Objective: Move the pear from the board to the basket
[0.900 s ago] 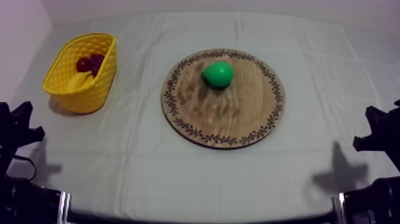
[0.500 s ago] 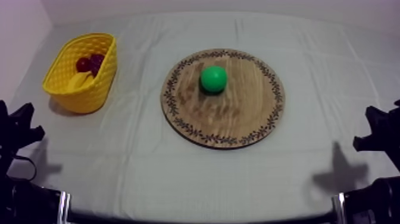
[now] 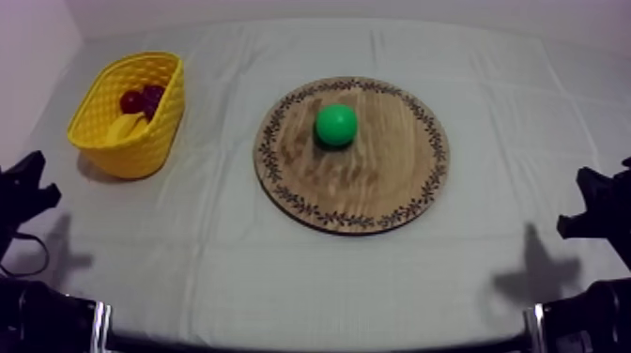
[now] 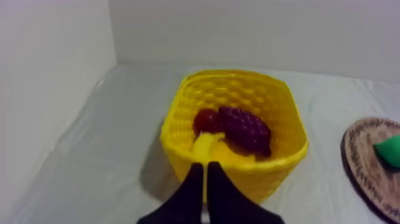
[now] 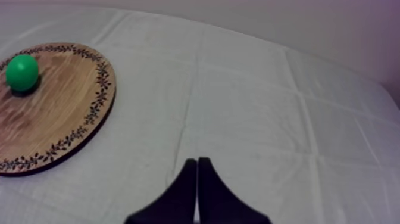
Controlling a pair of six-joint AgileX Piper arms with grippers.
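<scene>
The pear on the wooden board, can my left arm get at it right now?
Probably yes. The pear lies on the wooden board with nothing over it. The yellow basket stands near the left gripper, so the arm may have to skirt it. The gripper is shut.

The robot is mostly black. The left gripper (image 4: pixel 206 164) has two smooth, matte fingers (image 4: pixel 188 196), broad at the root and narrowing to thin tips, so together they make a slim wedge (the right gripper (image 5: pixel 197 159) looks just the same). From above, the left arm (image 3: pixel 23 192) and the right arm (image 3: pixel 596 211) show as angular, blocky shapes.
</scene>
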